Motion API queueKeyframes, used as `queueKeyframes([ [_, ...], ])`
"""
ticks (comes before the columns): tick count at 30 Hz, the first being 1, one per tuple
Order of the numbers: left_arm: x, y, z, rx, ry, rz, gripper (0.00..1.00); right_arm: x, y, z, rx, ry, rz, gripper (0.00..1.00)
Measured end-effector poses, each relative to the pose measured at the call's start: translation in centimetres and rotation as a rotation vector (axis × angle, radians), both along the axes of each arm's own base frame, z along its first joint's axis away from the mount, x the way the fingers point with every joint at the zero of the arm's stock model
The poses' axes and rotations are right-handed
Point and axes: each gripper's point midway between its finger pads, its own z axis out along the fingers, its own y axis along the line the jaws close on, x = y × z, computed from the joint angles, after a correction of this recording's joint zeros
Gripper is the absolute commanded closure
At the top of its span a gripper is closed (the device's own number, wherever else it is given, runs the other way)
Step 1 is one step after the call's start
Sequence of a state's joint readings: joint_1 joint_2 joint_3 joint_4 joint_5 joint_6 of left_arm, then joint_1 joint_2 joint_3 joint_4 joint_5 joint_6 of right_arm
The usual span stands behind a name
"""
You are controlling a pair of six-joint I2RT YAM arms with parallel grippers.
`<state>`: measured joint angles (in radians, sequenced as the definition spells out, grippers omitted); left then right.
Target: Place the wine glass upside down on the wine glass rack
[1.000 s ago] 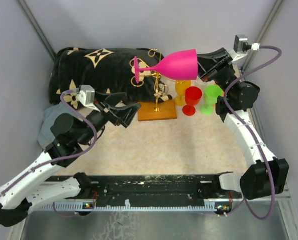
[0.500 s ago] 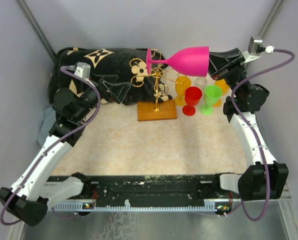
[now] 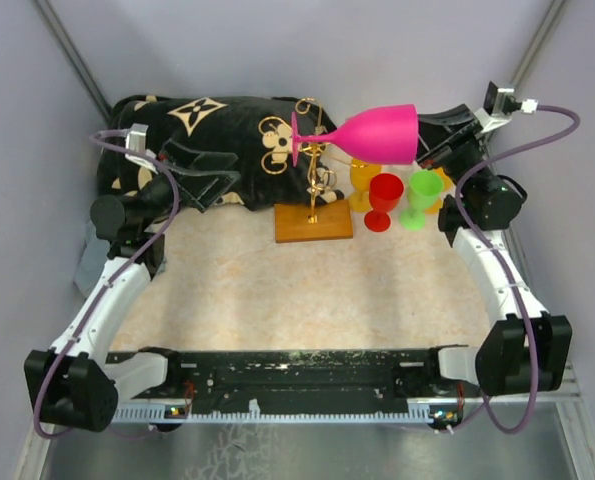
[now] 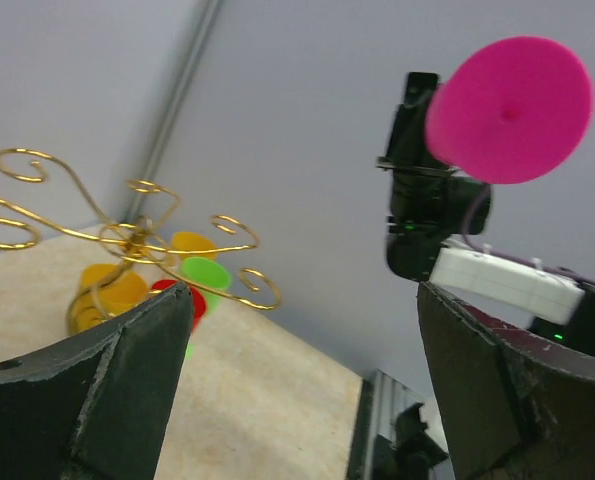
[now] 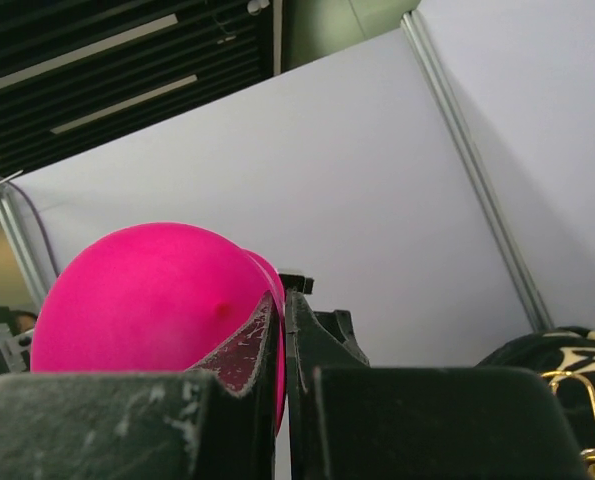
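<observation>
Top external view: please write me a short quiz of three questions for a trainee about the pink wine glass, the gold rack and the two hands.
1. True or false: the pink wine glass already hangs upside down on the gold rack.
2. The right hand grips the glass by its: A) stem, B) foot, C) bowl rim.
3. Fill in: the left hand is ___ and holds nothing.

Key: 1. False, it is held on its side in the air, with its foot near the top of the rack. 2. C. 3. open.
</observation>
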<state>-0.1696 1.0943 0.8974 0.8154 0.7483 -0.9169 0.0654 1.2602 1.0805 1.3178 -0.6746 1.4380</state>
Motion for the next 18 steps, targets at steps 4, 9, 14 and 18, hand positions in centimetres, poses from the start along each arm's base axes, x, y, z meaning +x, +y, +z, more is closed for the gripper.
queueKeyframes([
  [4, -2.5, -0.7, 0.7, -0.077, -0.018, -0.166, 0.07, -0.2, 1.8, -1.0, -0.006, 0.021, 0.066, 1.0],
  [9, -5.0, -0.7, 1.7, -0.174, -0.004, -0.344, 0.08, -1.0, 3.9, -1.5, -0.02, 0.025, 0.131, 1.0],
  [14, -6.2, -0.7, 1.5, -0.225, 0.079, -0.433, 0.07, -1.1, 5.2, -2.0, -0.019, 0.027, 0.173, 1.0],
  [18, -7.2, -0.5, 1.5, -0.256, 0.12, -0.463, 0.09, -0.7, 7.2, -3.2, -0.022, 0.058, 0.231, 1.0],
])
